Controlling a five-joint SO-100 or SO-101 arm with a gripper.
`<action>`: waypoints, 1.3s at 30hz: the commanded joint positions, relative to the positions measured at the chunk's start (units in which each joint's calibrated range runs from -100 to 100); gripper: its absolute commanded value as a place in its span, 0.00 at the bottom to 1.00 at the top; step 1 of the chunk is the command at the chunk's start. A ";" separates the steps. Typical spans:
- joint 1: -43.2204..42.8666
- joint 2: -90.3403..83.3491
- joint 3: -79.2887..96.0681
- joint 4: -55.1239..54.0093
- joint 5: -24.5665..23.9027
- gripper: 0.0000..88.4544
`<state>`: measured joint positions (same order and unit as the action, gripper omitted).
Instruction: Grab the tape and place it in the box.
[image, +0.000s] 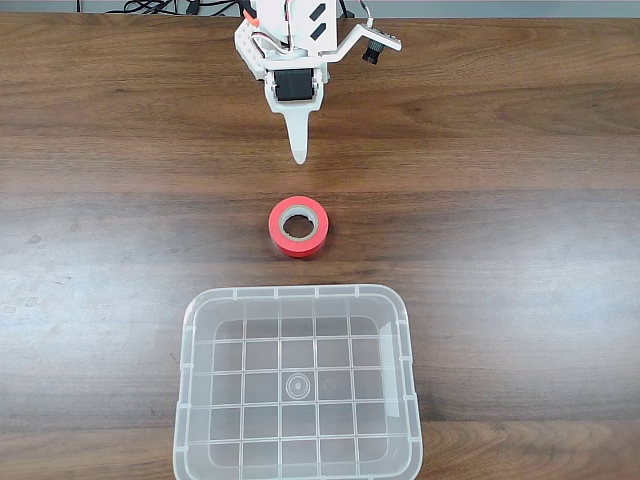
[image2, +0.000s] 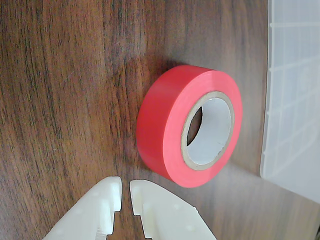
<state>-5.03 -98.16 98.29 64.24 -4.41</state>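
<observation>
I see the gripper (image2: 125, 192) nearly closed, holding nothing, just short of the tape (image: 298, 227). Tape lies flat on the table (image: 520, 150), between gripper and box (image: 298, 385).

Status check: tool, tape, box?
Tool nearly shut, holding nothing, short of the tape. Tape flat on the table, between tool and box. Box holds nothing. Nothing in the way.
</observation>
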 joint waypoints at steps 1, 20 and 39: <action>0.57 -0.72 -0.65 0.06 -0.18 0.02; -0.01 -0.72 -0.65 -0.02 0.03 0.01; 1.01 -0.64 -3.10 -8.24 0.14 0.01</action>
<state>-5.03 -98.16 98.92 57.71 -4.36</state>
